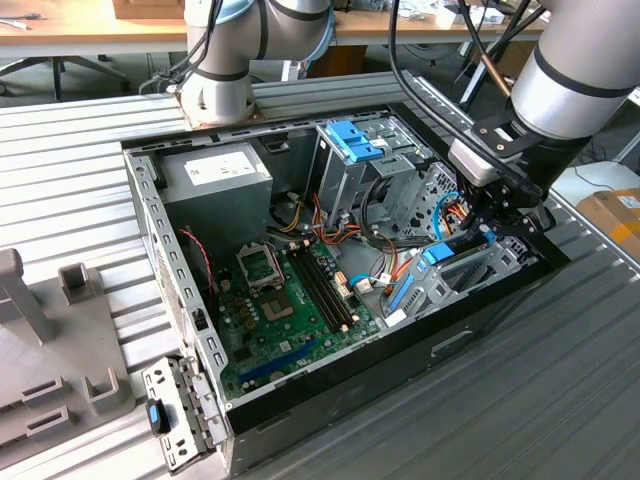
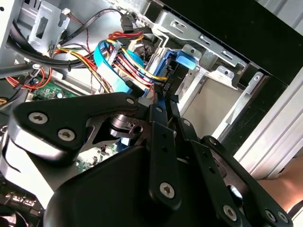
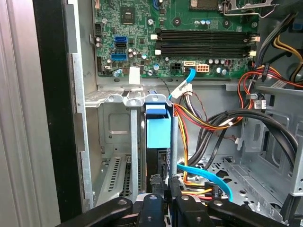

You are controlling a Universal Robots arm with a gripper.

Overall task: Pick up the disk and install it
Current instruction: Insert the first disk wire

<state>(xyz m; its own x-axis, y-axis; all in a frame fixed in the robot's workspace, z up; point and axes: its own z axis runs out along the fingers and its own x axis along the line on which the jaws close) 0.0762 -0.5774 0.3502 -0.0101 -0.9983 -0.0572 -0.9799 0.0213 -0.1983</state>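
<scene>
The disk (image 1: 437,262), black with bright blue rails, stands on edge in the grey metal bay (image 1: 480,270) at the front corner of the open computer case, on the exterior view's right. In the first wrist view I look along its thin edge, with its blue end tab (image 3: 157,128) toward the motherboard. My gripper (image 1: 492,222) reaches down into that corner from above. Its black fingers (image 3: 155,185) sit on either side of the disk's near end, and the gripper (image 2: 162,100) looks shut on the disk. The lower part of the disk is hidden inside the bay.
Orange, yellow and red wires (image 3: 208,124) and a light-blue cable (image 3: 210,177) run right beside the disk. A tall grey cage with a blue latch (image 1: 352,140) stands behind the bay. The motherboard (image 1: 290,300) and power supply (image 1: 215,175) fill the case. A grey fixture (image 1: 50,340) sits outside.
</scene>
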